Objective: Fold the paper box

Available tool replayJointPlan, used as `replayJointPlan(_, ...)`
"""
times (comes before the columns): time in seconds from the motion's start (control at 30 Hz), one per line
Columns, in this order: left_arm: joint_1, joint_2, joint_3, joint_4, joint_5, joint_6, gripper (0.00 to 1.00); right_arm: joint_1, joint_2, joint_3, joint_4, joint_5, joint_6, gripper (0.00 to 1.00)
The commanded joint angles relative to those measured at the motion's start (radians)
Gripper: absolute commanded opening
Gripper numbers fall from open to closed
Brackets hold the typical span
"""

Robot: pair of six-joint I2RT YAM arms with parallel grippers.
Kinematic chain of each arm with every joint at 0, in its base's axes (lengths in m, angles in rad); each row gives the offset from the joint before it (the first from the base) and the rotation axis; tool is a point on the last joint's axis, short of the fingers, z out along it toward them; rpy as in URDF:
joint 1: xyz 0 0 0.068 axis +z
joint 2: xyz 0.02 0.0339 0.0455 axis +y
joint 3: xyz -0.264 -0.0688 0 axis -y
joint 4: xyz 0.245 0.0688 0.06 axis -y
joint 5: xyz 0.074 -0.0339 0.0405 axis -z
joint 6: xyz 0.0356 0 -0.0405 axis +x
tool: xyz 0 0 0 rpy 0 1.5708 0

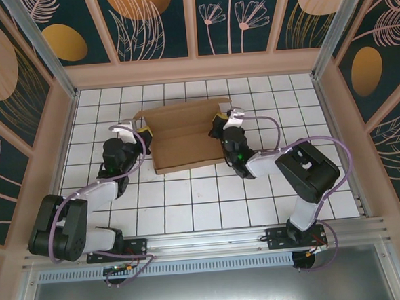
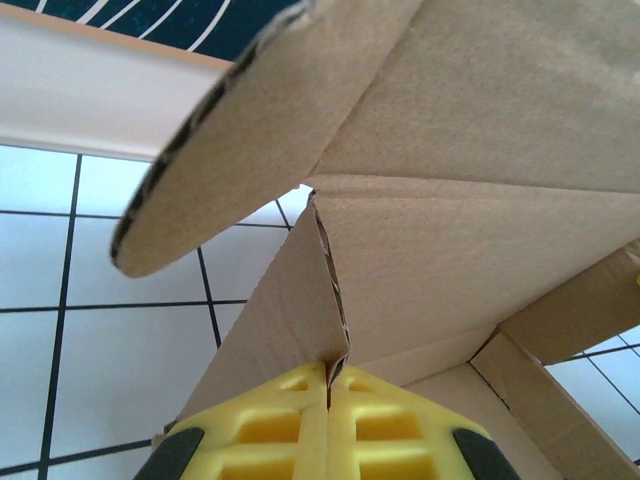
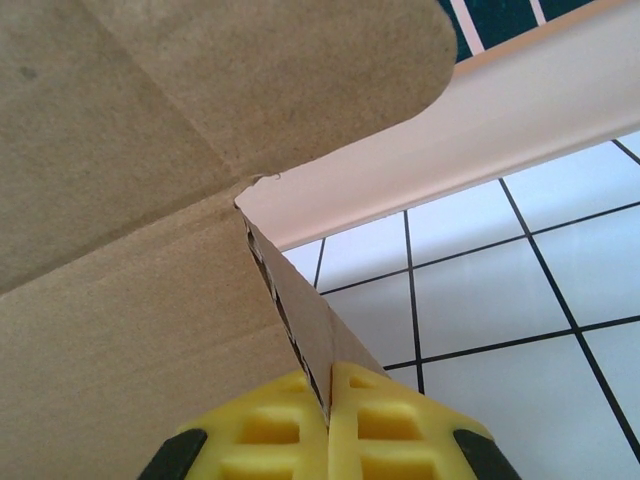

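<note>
The left gripper (image 2: 328, 375) is pinching a raised wall of the paper box (image 1: 185, 134) at its nine o'clock end. The right gripper (image 3: 326, 385) is pinching the three o'clock end. The box is lying partly folded, mid-way up the tiled table (image 1: 190, 205).

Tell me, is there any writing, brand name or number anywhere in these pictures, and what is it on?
None can be read.
The paper box is plain brown cardboard, with no print on it in the overhead view or either wrist view.
The wall panels carry only leaf and flower drawings.
The tiled table carries only grid lines.
</note>
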Motion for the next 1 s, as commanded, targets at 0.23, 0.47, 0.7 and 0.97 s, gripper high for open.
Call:
replayJointPlan(0.23, -0.076, -0.023, -0.088, -0.081, -0.085, -0.109, 0.0, 0.021, -0.035, -0.161, 0.208, -0.081, 0.031, 0.0)
replayJointPlan(0.47, -0.08, -0.069, -0.151, -0.093, -0.136, -0.146, 0.0, 0.048, -0.057, -0.236, 0.244, -0.073, 0.03, 0.0)
replayJointPlan(0.7, -0.08, -0.103, -0.178, -0.173, -0.213, -0.181, 0.0, 0.071, -0.077, -0.284, 0.257, -0.038, 0.036, 0.0)
replayJointPlan(0.97, -0.081, -0.099, -0.22, -0.176, -0.256, -0.234, 0.0, 0.099, -0.072, -0.342, 0.287, -0.032, 0.096, 0.01)
